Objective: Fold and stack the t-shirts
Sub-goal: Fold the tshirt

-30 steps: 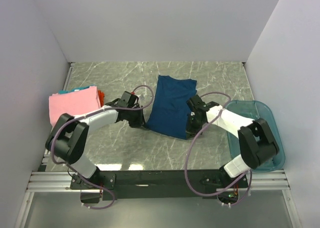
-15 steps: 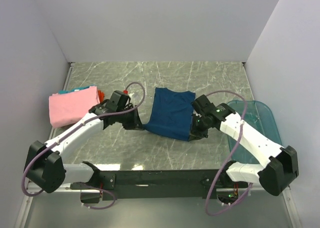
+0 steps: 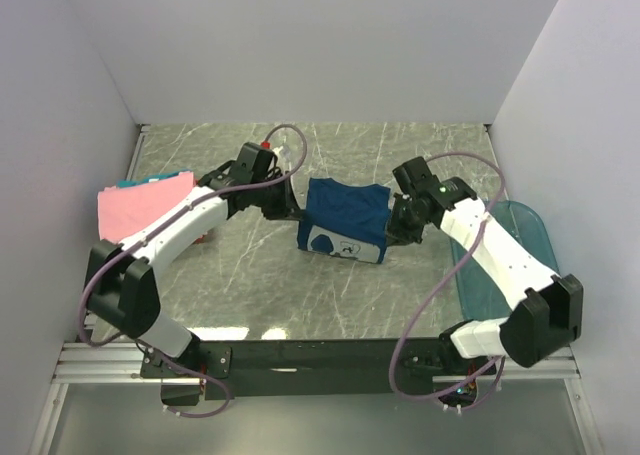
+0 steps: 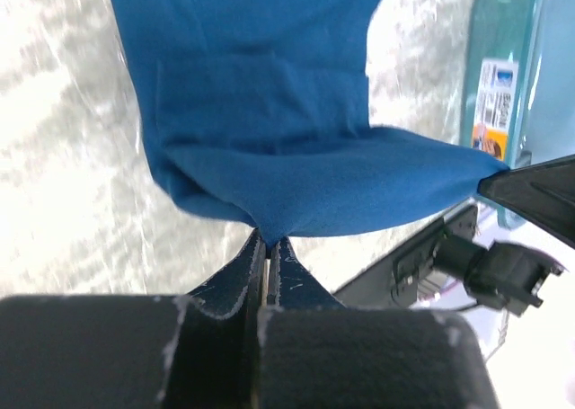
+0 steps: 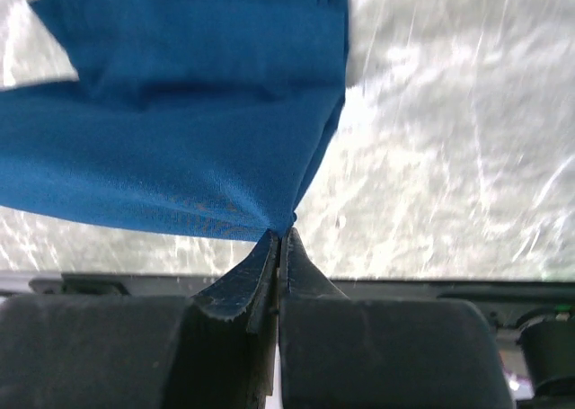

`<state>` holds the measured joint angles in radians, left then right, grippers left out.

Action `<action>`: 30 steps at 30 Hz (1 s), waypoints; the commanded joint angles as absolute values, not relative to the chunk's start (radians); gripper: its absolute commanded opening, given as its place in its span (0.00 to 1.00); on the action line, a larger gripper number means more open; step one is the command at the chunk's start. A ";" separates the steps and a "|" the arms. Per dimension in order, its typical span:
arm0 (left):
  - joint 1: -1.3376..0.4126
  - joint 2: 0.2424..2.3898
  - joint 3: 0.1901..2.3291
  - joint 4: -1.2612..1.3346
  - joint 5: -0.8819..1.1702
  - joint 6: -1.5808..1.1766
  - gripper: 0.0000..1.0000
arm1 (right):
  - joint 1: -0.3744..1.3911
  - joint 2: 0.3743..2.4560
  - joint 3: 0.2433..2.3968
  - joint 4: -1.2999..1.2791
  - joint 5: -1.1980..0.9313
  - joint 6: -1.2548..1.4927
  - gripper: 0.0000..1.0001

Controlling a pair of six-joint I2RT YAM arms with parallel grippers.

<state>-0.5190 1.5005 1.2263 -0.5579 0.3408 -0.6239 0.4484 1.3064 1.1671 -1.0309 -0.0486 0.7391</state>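
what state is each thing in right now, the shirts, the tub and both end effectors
blue t-shirt, half folded, one edge held up at both corners
left end effector, shut on one corner of that edge
right end effector, shut on the other corner
pink t-shirt, folded flat at the left
teal tub, upright on the far right, partly hidden

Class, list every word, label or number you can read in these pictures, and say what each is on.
Nothing can be read.
Sticker on the teal tub: too blurred.
White print on the blue t-shirt: too small.
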 commanded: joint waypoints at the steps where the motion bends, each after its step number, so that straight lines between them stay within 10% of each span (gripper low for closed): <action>1: -0.496 1.546 1.313 -0.492 0.311 -0.594 0.00 | 0.399 1.353 1.251 -0.996 -0.002 0.654 0.00; 30: -0.347 2.069 1.703 -0.407 0.439 -0.611 0.00 | 0.193 1.991 1.732 -0.910 -0.023 0.430 0.00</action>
